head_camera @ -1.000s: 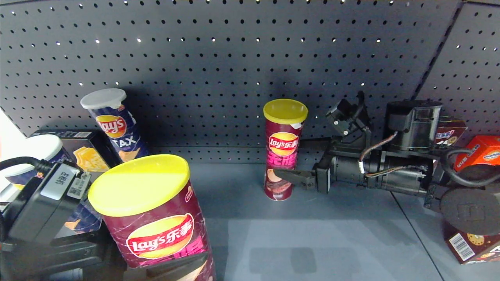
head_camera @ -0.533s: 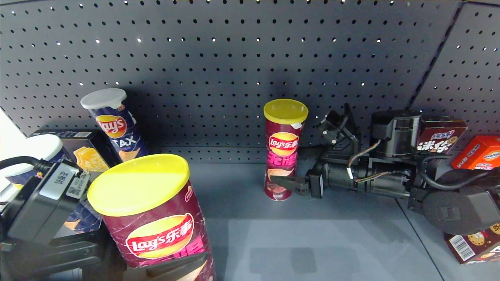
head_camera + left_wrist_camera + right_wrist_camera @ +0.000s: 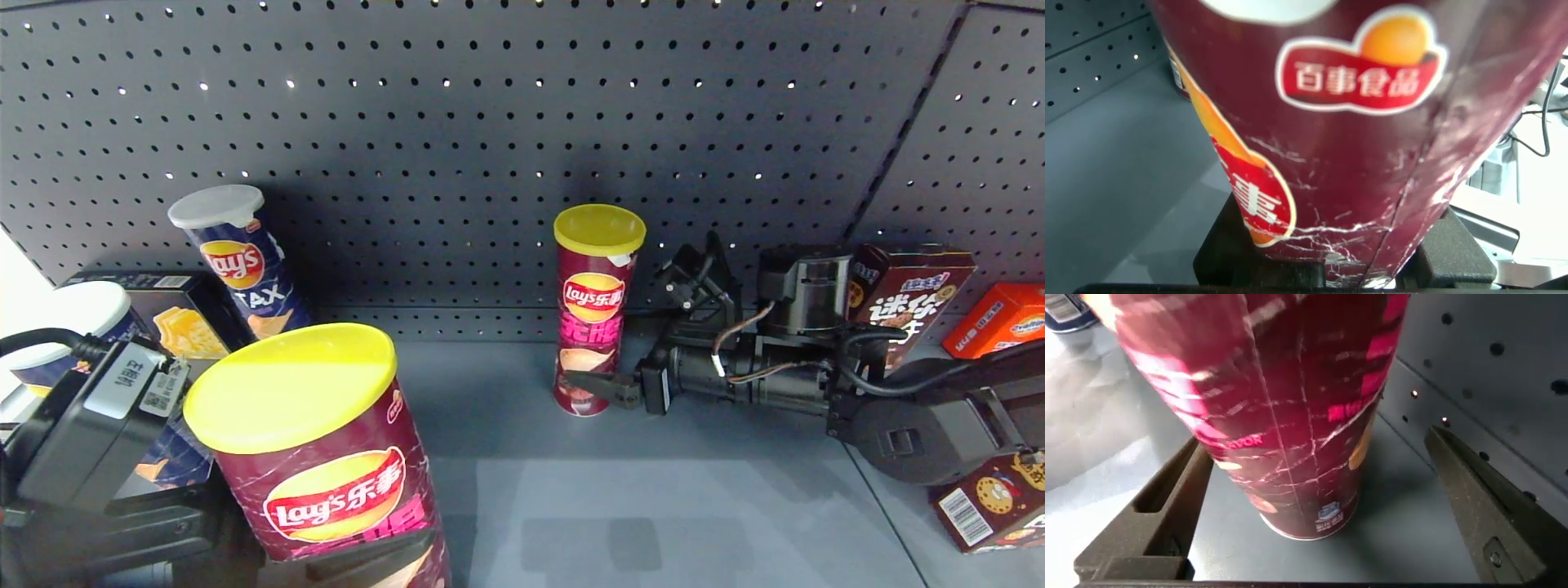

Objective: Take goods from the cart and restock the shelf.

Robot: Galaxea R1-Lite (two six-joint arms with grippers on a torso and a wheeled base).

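Head view: far can is set on shelf; right tool, spread wide, should close on it; near can is clamped by left tool.

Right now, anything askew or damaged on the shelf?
Nothing spilled or visibly damaged. Right end looks untidy: the brown box tilts behind the right arm, and the barcoded box lies skewed near the front. The blue can at back left seems to lean, maybe just camera angle. The middle can stands upright.

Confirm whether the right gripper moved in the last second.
Yes. The right gripper shifted left, uncovering the brown cardboard box by the grey pegboard.
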